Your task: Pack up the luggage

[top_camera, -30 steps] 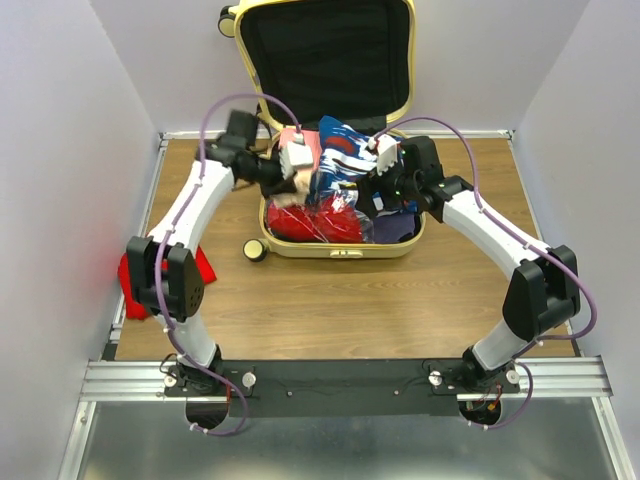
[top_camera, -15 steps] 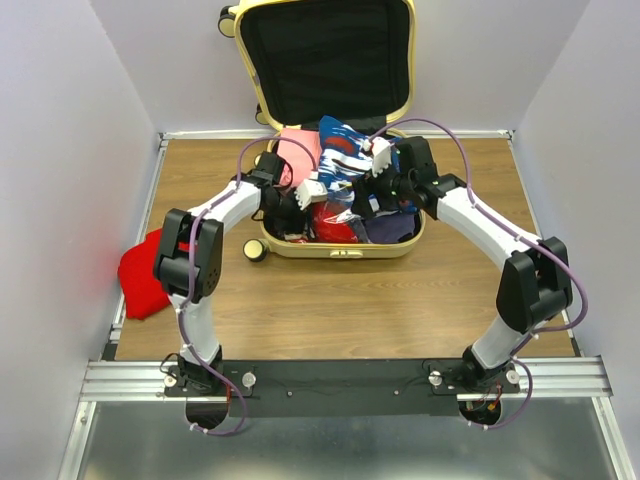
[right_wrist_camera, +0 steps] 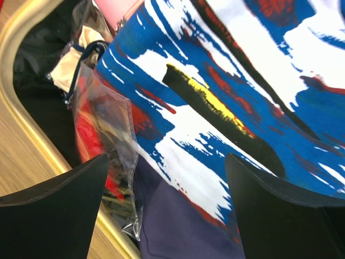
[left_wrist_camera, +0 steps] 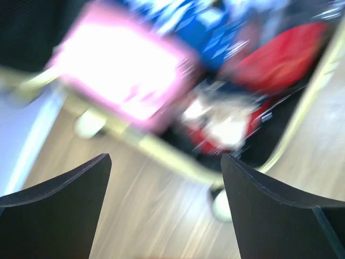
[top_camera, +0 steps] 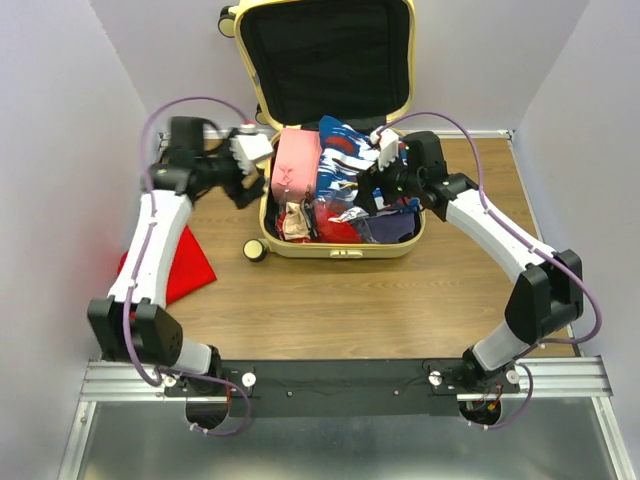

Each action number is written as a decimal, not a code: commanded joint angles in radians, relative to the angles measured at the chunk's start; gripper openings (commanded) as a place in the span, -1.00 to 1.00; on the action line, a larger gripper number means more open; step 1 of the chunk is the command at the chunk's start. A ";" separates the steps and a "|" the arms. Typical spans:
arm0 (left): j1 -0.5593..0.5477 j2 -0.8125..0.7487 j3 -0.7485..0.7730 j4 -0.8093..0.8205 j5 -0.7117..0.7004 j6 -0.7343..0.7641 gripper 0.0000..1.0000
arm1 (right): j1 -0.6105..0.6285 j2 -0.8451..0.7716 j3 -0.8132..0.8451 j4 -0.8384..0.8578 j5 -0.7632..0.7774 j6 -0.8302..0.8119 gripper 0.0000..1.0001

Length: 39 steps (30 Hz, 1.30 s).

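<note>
Cloth [top_camera: 185, 272], red, lies nearest on table [top_camera: 350, 300], on near side of left gripper [top_camera: 250, 150]; not packed yet. That gripper has just let go & pulled back, jaws spread, empty. Luggage [top_camera: 340, 250], just to its right, now holds pink pouch [top_camera: 296, 165]. Right gripper [top_camera: 384, 150], also spread, hovers over patterned garment [top_camera: 345, 150]. Lid [top_camera: 330, 60] stands open beyond.

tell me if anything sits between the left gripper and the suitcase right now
Nothing visible does. The left gripper hovers open just left of the luggage, close to its side rim, with only bare table under the gap. The red cloth lies nearer the arm's base, off that line.
</note>
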 commanded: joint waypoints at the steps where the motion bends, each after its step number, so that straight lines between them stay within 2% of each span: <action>1: 0.236 -0.030 -0.072 -0.125 -0.091 0.033 0.85 | -0.006 -0.059 -0.005 -0.014 0.045 0.018 0.96; 3: 0.315 -0.016 -0.104 -0.172 -0.174 -0.002 0.86 | -0.006 -0.062 -0.002 -0.014 0.066 0.028 0.96; 4: 0.396 -0.009 -0.124 -0.160 -0.214 -0.048 0.86 | -0.006 -0.062 -0.002 -0.014 0.074 0.031 0.96; 7: 0.518 0.007 -0.202 -0.121 -0.328 -0.162 0.87 | -0.006 -0.062 -0.003 -0.014 0.090 0.032 0.96; 11: 0.566 0.051 -0.299 -0.006 -0.444 -0.316 0.87 | -0.006 -0.053 -0.005 -0.014 0.096 0.037 0.96; 13: 0.566 0.105 -0.327 0.020 -0.477 -0.364 0.86 | -0.006 -0.048 -0.005 -0.014 0.094 0.035 0.96; 14: 0.566 0.125 -0.327 0.043 -0.475 -0.428 0.87 | -0.006 -0.047 -0.005 -0.014 0.097 0.034 0.96; 20: 0.561 0.223 -0.290 0.117 -0.434 -0.593 0.87 | -0.006 -0.043 -0.013 -0.012 0.106 0.020 0.96; 21: 0.552 0.228 -0.291 0.130 -0.463 -0.657 0.87 | -0.006 -0.043 -0.014 -0.014 0.114 0.019 0.96; 27: 0.500 0.246 -0.325 0.169 -0.582 -0.751 0.87 | -0.006 -0.045 -0.028 -0.014 0.129 0.003 0.96; 28: 0.488 0.237 -0.330 0.175 -0.592 -0.803 0.87 | -0.006 -0.042 -0.029 -0.014 0.129 0.002 0.96; 32: 0.439 0.248 -0.357 0.207 -0.670 -0.860 0.87 | -0.008 -0.040 -0.037 -0.014 0.133 -0.001 0.96; 36: 0.437 0.326 -0.385 0.215 -0.811 -0.921 0.87 | -0.008 -0.034 -0.036 -0.014 0.140 -0.011 0.96; 39: 0.434 0.363 -0.402 0.252 -0.828 -0.933 0.87 | -0.014 -0.031 -0.031 -0.014 0.143 -0.014 0.96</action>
